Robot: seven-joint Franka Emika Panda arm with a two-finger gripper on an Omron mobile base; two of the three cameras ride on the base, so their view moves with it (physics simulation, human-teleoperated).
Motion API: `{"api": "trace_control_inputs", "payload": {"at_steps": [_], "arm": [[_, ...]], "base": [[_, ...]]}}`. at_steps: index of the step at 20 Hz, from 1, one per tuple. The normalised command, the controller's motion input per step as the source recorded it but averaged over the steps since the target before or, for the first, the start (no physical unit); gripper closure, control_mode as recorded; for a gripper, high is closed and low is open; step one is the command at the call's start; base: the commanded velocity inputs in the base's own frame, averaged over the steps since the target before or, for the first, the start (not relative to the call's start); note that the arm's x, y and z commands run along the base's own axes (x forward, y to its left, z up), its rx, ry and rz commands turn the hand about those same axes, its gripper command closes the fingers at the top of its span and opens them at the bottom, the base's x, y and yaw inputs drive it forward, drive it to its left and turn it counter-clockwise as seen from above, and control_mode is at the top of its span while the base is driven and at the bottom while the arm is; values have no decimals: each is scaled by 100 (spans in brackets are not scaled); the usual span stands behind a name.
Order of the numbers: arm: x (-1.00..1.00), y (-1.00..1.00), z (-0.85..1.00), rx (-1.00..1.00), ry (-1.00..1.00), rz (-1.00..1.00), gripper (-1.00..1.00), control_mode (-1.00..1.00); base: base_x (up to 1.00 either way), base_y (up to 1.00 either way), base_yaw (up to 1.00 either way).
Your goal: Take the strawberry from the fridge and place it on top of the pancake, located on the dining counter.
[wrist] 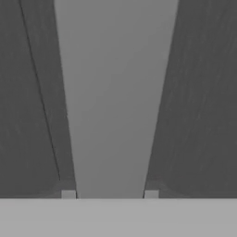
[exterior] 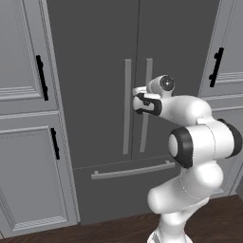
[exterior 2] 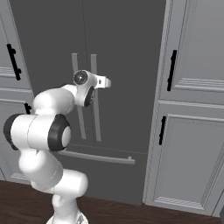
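Note:
The dark grey fridge (exterior: 95,57) fills the middle of both base views, and its two doors are closed. My gripper (exterior: 140,90) reaches out at handle height in front of the right door's long light grey handle (exterior: 148,71). In the hand view that handle (wrist: 113,92) runs as a broad pale band straight between the gripper (wrist: 109,194), whose fingertips (wrist: 68,194) press on either side of it. From the right base view the gripper (exterior 2: 105,82) sits against the same handle (exterior 2: 93,65). The strawberry, the pancake and the dining counter are out of view.
Light grey panelled cabinets with black handles (exterior: 42,78) flank the fridge on the left and on the right (exterior 2: 173,70). The bottom drawer's horizontal handle (exterior: 133,170) lies below the doors. A dark wood floor (exterior 2: 131,214) runs along the bottom.

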Motion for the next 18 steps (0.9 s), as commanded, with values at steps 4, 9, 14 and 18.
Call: {"api": "trace_control_inputs", "payload": {"at_steps": [4,9,14,18], "arm": [[-72,-30,1,4,0,0,100,-100],[-89,-46,6,7,0,0,100,-100],[-81,-74,8,12,6,0,100,-100],[-76,-85,26,13,14,0,100,-100]], "base": [[0,0,0],[0,0,0],[0,0,0],[0,0,0]]}}
